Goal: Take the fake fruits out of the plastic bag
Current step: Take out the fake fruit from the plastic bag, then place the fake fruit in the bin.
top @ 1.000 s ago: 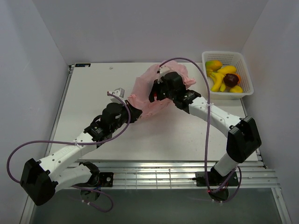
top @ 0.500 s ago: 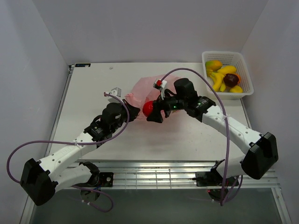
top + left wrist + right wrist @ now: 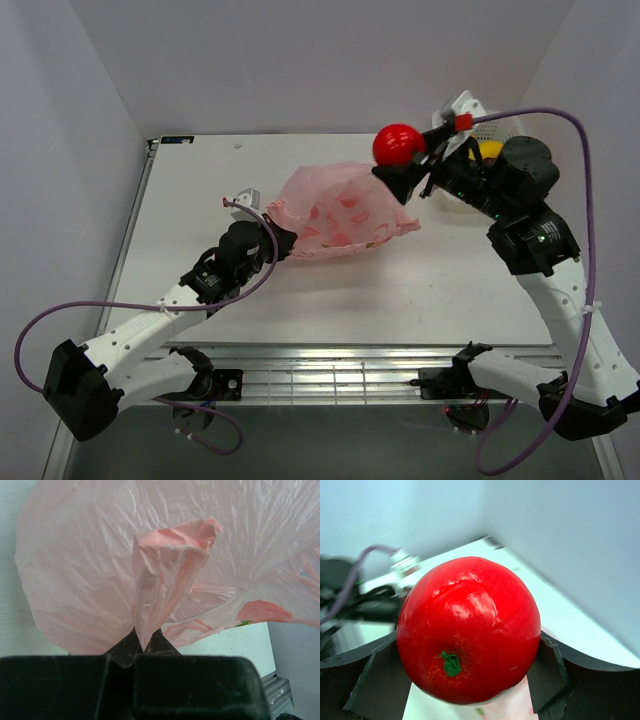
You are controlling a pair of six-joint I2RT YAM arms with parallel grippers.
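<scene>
The pink plastic bag (image 3: 340, 210) lies crumpled at the middle of the table. My left gripper (image 3: 277, 238) is shut on a pinched fold of the bag (image 3: 165, 575) at its left edge. My right gripper (image 3: 400, 160) is shut on a glossy red apple (image 3: 397, 144) and holds it high in the air above the bag's right end. The apple (image 3: 469, 627) fills the right wrist view between the two pads. A yellow fruit (image 3: 489, 150) shows behind the right arm; the other fruits are hidden by the arm.
The white lattice basket (image 3: 470, 108) stands at the back right, mostly hidden behind my right arm. The table's bare surface (image 3: 200, 180) surrounds the bag. White walls close in on the left, back and right.
My right gripper has lifted the red apple out of the bag and carried it up and to the right, toward the basket. The bag has slumped flatter. The left gripper has kept its hold.
</scene>
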